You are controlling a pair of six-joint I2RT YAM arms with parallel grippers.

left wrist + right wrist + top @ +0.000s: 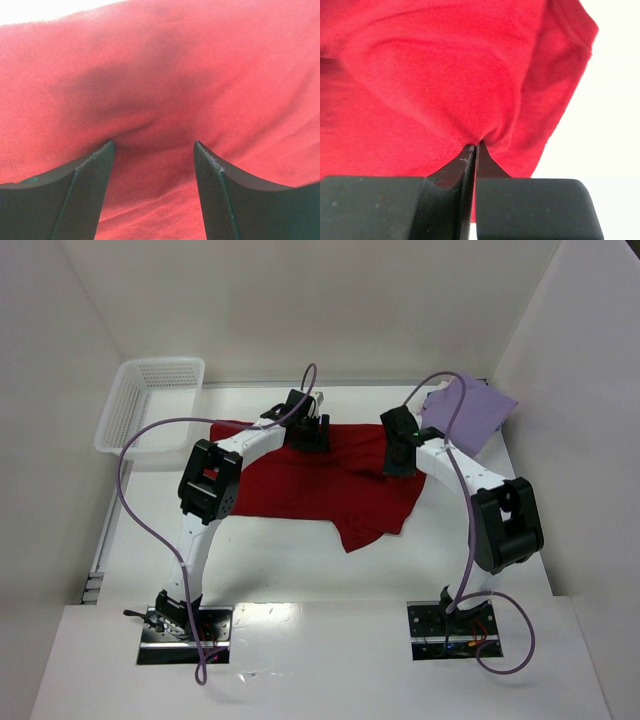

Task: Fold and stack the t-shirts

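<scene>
The dark red t-shirt [300,485] lies spread across the middle of the table [300,570], nearer its far edge. The left tool [154,147] stands wide open low over the cloth, gripping nothing. The right tool [472,146] is closed tight, pinching a fold of this shirt. The lavender t-shirt [470,415] lies folded at the far right corner.

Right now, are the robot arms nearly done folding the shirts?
Not nearly. Done: the lavender t-shirt lies folded at the far right. In hand: the right gripper is pinching the spread-out red t-shirt, while the left gripper hangs open over it. Left: folding the red one and stacking it.
</scene>
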